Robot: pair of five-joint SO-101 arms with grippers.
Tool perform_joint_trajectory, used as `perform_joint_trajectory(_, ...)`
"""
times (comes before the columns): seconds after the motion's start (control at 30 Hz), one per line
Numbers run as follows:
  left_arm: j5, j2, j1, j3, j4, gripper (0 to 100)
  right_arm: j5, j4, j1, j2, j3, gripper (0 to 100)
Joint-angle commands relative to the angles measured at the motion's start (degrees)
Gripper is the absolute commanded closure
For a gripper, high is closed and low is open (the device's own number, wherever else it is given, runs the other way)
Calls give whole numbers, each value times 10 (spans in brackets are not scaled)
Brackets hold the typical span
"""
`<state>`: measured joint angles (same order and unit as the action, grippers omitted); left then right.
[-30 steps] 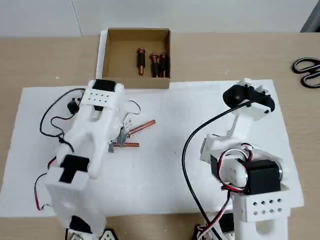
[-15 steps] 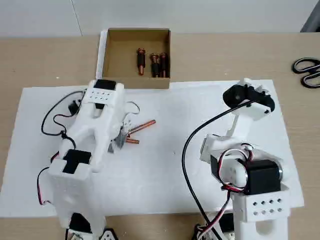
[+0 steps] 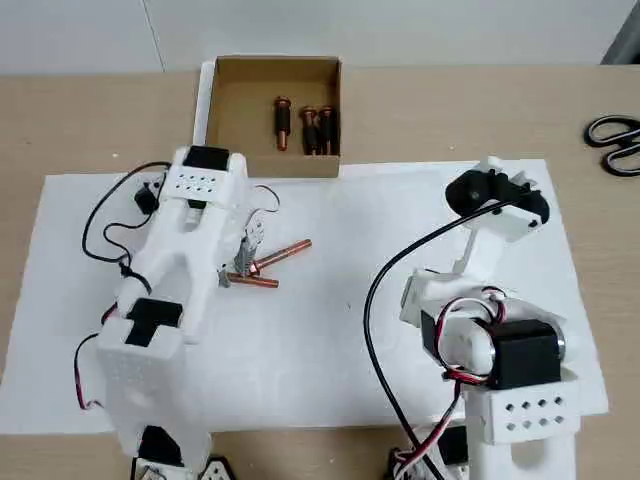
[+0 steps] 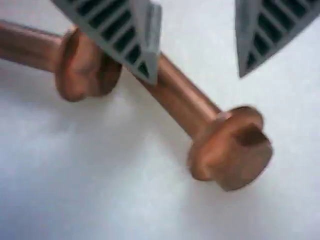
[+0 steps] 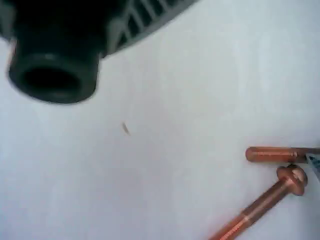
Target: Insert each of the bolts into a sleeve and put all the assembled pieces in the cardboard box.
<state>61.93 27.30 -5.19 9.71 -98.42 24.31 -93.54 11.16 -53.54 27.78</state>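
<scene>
Two bare copper bolts lie on the white sheet, one slanted (image 3: 284, 253) and one nearly level (image 3: 256, 281). My left gripper (image 3: 245, 255) hangs right over them, open, with its grey fingers (image 4: 125, 30) astride the nearly level bolt; the other bolt's head (image 4: 85, 70) sits beside one finger. My right gripper (image 3: 495, 197) is shut on a black sleeve (image 3: 468, 190), held above the sheet with its bore facing the camera (image 5: 52, 72). Both bolts (image 5: 270, 154) lie off to its side. The cardboard box (image 3: 225, 110) holds three assembled pieces (image 3: 305, 125).
A white sheet (image 3: 330, 330) covers the table's middle, bare between the two arms. Black scissors (image 3: 615, 135) lie at the far right on the wooden table. A black cable (image 3: 375, 300) loops beside the right arm.
My left arm has shifted a little toward the box, its gripper settling over the bolts. The level bolt has been nudged slightly. The right arm has kept still with the sleeve.
</scene>
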Motion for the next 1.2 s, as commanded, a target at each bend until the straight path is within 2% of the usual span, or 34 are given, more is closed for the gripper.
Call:
perform_joint_trajectory(0.0, -4, 14, 5, 17, 19, 899, 5, 13, -5, -7, -3, 995)
perform_joint_trajectory(0.4, -4, 67, 5, 16, 33, 900, 5, 13, -5, -6, -3, 995)
perform_joint_trajectory(0.57, -4, 66, 22, 17, 37, 998, 5, 13, -5, -6, -3, 995)
perform_joint_trajectory(0.8, -4, 62, 45, 21, 32, 994, 5, 15, -5, -5, -3, 995)
perform_joint_trajectory(0.9, -4, 62, 40, 65, -20, 994, 4, 22, -5, -5, -3, 995)
perform_joint_trajectory(0.97, -4, 61, 37, 87, -21, 994, 4, 22, -5, -5, -3, 995)
perform_joint_trajectory(1.17, -4, -46, 29, 121, -20, 994, 4, 22, -3, -5, -3, 995)
